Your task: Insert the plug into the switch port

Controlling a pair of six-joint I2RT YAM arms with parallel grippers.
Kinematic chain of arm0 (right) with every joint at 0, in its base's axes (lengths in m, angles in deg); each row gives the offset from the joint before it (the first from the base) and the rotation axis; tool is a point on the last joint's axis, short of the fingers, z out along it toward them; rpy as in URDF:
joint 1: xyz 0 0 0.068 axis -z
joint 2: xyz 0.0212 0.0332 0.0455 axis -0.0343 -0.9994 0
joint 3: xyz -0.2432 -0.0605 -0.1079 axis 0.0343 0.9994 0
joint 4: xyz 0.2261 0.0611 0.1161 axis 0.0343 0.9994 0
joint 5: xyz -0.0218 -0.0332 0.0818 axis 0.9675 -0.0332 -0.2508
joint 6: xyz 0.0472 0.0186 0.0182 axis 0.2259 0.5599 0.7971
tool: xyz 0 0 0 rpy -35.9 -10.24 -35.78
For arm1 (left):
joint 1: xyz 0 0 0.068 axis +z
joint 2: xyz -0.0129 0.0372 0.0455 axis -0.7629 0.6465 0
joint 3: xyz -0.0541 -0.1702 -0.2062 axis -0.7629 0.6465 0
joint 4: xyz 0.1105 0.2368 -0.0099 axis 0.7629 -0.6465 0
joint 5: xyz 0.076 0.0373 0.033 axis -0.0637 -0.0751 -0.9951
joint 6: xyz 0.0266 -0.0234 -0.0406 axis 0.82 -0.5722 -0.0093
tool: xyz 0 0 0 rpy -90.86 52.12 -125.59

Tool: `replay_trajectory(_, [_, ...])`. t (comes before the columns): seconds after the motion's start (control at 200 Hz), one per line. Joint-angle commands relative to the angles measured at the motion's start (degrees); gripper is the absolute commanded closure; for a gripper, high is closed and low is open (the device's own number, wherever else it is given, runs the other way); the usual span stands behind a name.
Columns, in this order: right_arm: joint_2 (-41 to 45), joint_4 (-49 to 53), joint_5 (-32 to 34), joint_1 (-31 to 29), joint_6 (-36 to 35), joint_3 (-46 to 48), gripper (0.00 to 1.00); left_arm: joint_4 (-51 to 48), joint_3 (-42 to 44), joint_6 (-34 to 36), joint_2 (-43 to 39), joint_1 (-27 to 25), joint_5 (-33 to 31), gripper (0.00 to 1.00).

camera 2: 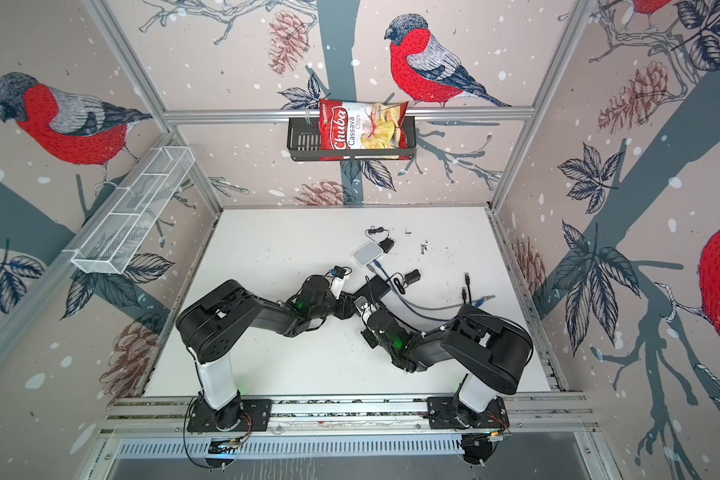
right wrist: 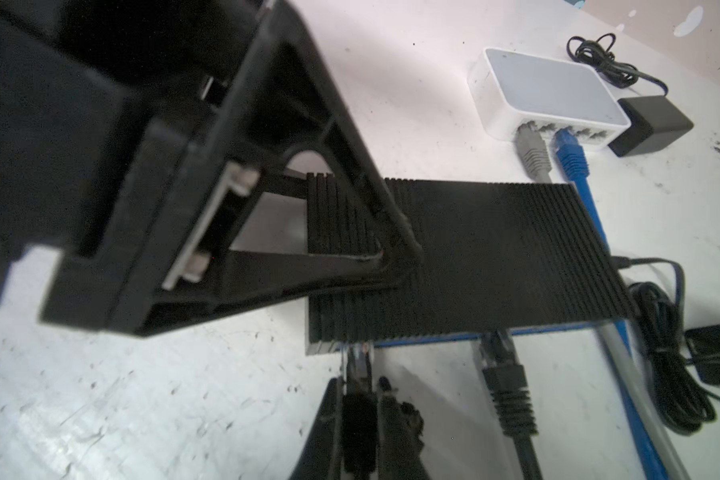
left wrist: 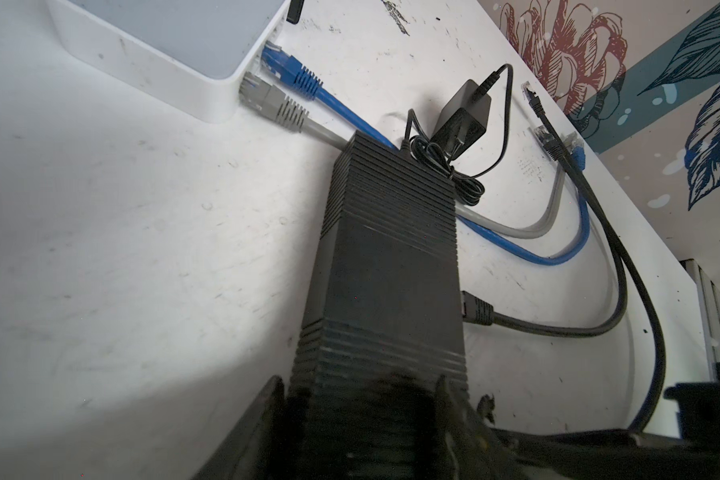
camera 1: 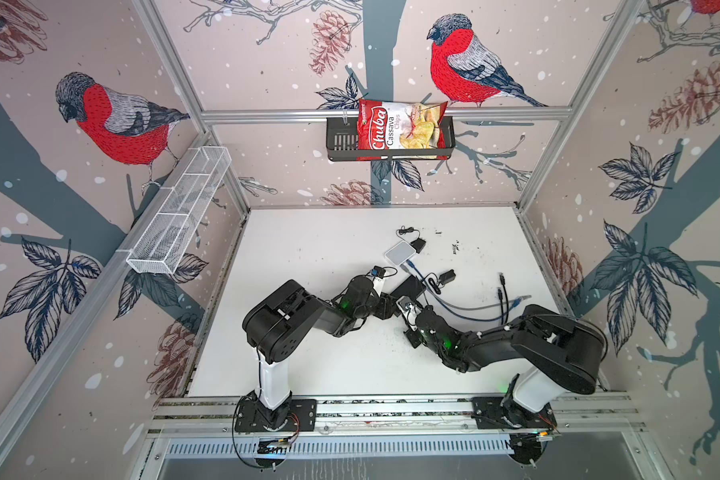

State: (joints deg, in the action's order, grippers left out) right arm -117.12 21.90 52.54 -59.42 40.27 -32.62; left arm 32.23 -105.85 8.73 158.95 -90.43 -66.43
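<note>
The black ribbed switch [left wrist: 391,270] lies flat on the white table, mid-table in both top views [camera 1: 410,286] [camera 2: 376,286]. My left gripper [left wrist: 358,390] is shut on its near end, one finger on each long side. The left gripper [right wrist: 350,232] looms large in the right wrist view. My right gripper [right wrist: 360,384] is shut on a black plug [right wrist: 358,365], whose clear tip meets the switch's port edge [right wrist: 350,347]. Whether the tip is inside a port cannot be told. A second black plug [right wrist: 504,374] sits in a port further along.
A white switch [camera 1: 400,252] with a grey plug [right wrist: 531,149] and a blue plug [right wrist: 570,153] lies behind. Two black power adapters [camera 1: 447,275] [camera 1: 418,245] and cable loops lie close by. Loose cable ends [camera 1: 501,286] lie at right. On the walls hang a chips basket [camera 1: 341,141] and a wire basket [camera 1: 179,216].
</note>
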Motion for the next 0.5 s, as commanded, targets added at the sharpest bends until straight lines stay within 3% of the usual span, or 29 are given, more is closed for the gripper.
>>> replay_trajectory(0.0, [-0.64,-8.2,-4.81,0.48,-1.39,-1.34,0.86,-4.37,0.29,-1.49,0.6,-2.66,21.61,0.44])
replay_trajectory(0.495, [-1.37,-5.85,-6.4,1.83,-1.88,-3.43,0.85,-5.15,-0.05,-0.75,0.89,-3.32,21.15,0.44])
